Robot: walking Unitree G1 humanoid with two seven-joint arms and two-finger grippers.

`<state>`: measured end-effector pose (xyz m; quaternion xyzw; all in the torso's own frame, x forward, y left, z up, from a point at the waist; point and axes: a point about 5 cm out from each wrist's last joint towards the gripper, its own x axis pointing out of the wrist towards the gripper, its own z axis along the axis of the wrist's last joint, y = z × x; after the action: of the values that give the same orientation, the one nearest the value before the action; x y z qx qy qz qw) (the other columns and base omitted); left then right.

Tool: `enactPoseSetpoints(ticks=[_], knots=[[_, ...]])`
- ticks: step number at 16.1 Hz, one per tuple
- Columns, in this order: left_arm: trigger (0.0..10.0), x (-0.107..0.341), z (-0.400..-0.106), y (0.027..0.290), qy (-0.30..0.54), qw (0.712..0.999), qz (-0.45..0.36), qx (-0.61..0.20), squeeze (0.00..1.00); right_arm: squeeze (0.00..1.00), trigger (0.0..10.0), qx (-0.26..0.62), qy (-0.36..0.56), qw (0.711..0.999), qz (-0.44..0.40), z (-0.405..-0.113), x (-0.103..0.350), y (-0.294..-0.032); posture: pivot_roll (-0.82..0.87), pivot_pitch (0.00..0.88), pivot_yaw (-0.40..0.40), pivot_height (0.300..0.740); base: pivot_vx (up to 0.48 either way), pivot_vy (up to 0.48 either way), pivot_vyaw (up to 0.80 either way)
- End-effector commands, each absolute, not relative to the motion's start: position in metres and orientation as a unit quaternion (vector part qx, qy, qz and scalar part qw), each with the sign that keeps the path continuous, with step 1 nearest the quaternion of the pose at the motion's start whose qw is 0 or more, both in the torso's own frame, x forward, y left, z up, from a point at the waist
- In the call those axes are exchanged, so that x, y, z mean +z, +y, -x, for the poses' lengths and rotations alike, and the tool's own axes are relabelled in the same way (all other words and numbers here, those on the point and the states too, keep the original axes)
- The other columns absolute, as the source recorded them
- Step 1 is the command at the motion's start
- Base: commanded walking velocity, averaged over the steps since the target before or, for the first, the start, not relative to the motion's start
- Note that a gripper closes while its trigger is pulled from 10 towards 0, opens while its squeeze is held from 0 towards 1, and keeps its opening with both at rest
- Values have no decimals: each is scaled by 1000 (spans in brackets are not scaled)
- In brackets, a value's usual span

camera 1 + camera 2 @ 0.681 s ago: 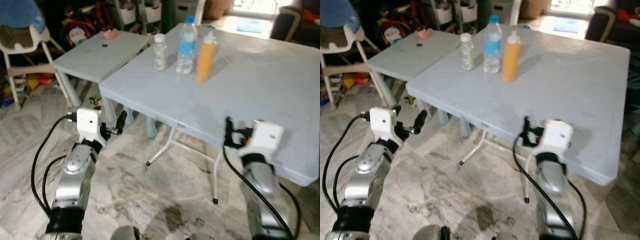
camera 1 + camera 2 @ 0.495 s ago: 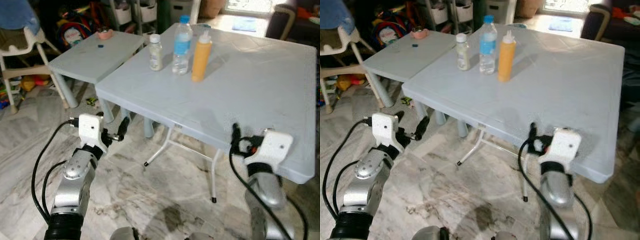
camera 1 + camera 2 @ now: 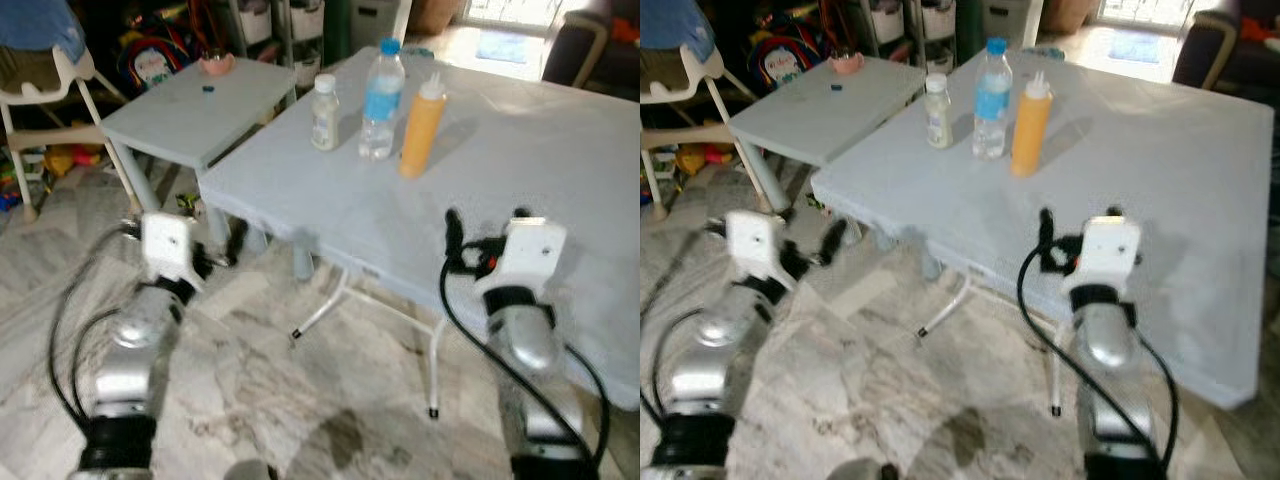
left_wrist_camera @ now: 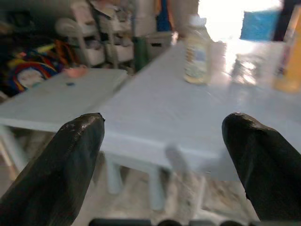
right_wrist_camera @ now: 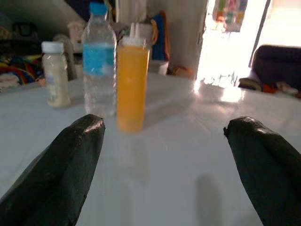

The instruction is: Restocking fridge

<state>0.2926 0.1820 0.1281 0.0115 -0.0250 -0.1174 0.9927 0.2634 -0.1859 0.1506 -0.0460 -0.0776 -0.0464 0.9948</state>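
1. Three bottles stand in a row on the left half of the big grey table [image 3: 560, 180]: a small pale bottle [image 3: 323, 98] with a white cap, a water bottle [image 3: 381, 99] with a blue label, and an orange bottle [image 3: 420, 128].
2. My right gripper [image 5: 164, 160] hovers over the tabletop, fingers spread wide and holding nothing; the orange bottle and water bottle stand ahead of it, well apart from it.
3. My left gripper [image 4: 164, 160] hovers above table height, just off the table's near-left corner, over the marble floor [image 3: 260, 390], fingers wide apart and empty.
4. A smaller table [image 3: 190, 100] adjoins the big one on my left, with a white chair [image 3: 40, 80] beyond it.
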Motion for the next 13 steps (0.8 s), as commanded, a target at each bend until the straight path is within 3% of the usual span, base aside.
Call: enactPoseSetpoints(ticks=[1, 5, 13], knots=[[10000, 136, -294, 185, -34, 992, -18, -119, 0, 0, 10000, -47, -86, 994, 45, -264, 154, -185, -60, 64, 75, 740, 480, 0, 0], [10000, 133, -291, 179, -23, 992, -13, -122, 0, 0, 10000, -32, -80, 995, 58, -257, 150, -178, -82, 89, 65, 740, 385, 0, 0], [10000, 119, -287, 186, 4, 994, -9, -108, 0, 0, 10000, 5, -76, 995, 67, -255, 146, -171, -78, 89, 41, 740, 0, 0, 0]])
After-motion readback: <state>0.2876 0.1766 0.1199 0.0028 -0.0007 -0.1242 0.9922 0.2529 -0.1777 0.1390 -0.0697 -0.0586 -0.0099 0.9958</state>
